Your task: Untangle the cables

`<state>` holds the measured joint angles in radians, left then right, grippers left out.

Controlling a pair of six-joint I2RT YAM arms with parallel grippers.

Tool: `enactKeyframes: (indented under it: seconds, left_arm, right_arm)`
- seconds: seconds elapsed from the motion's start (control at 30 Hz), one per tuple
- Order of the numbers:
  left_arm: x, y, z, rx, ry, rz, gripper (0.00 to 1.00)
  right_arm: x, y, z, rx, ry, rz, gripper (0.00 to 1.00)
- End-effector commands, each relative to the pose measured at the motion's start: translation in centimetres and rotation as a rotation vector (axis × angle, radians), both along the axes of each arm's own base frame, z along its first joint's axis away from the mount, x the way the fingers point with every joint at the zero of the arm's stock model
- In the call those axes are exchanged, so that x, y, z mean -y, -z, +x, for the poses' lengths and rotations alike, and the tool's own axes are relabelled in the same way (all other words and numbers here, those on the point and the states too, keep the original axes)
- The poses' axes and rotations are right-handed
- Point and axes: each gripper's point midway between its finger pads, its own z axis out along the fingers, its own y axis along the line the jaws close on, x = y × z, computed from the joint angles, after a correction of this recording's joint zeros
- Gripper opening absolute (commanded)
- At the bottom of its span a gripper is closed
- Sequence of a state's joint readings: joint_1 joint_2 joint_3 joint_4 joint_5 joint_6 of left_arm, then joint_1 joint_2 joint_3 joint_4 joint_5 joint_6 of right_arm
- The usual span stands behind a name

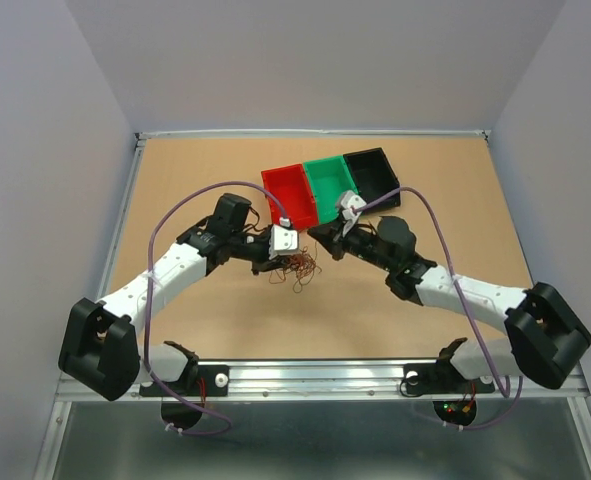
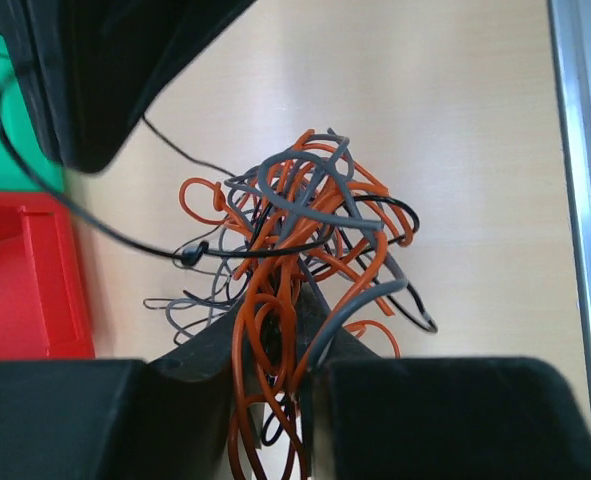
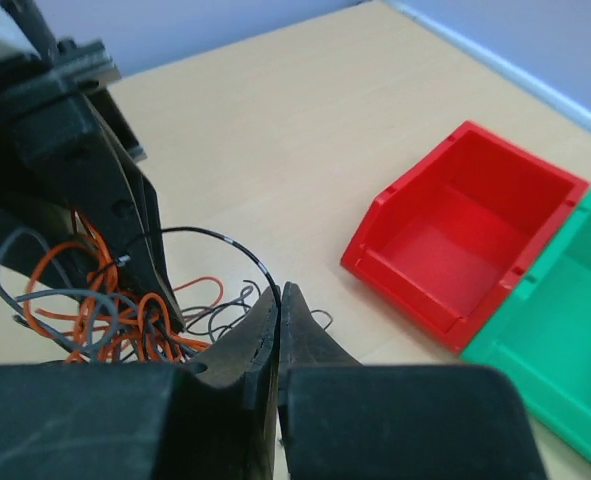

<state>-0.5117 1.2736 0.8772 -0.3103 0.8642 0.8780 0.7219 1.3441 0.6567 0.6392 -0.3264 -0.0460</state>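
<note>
While left pincer [image 2: 290,305] clamps cables [image 2: 295,225], right pincer [image 3: 279,296] seemingly pinches one.

**Nothing to Read Here**

From where I stand, no text, label, brand, number or sign can be read on anything in view.
</note>
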Motion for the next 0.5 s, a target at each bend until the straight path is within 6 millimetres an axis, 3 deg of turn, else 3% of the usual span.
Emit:
enactKeyframes:
  seconds: [0.0,0.03,0.1,0.23,0.27,0.3,0.33,0.47]
  left_arm:
    - [0.6,-2.3,3.1,0.108,-0.112,-0.033,0.14]
    - [0.5,-2.5,3.9,0.121,-0.152,-0.039,0.10]
    - [0.0,-2.3,5.1,0.114,-0.232,-0.046,0.00]
    - [-0.8,-2.7,7.7,0.093,-0.325,-0.068,0.00]
    - [-1.1,-2.8,8.1,0.088,-0.341,-0.073,0.00]
    - [-1.8,-2.9,9.3,0.079,-0.382,-0.077,0.00]
    - [-2.1,-2.8,9.6,0.050,-0.409,-0.084,0.00]
    - [-3.7,-3.3,12.3,0.015,-0.499,-0.112,0.00]
  right_arm:
    - [3.7,-7.0,1.3,0.091,0.234,0.222,0.01]
    - [5.8,-6.0,2.3,0.064,0.363,0.233,0.01]
    - [8.2,-6.5,2.1,0.054,0.462,0.284,0.01]
    - [15.4,-5.8,1.1,-0.010,0.753,0.399,0.01]
    - [18.7,-6.5,0.6,-0.026,0.887,0.493,0.01]
    - [20.2,-6.5,0.2,-0.040,0.946,0.526,0.01]
    - [22.1,-5.5,-0.2,-0.067,1.036,0.529,0.01]
    - [26.4,-5.9,-2.9,-0.083,1.140,0.625,0.01]
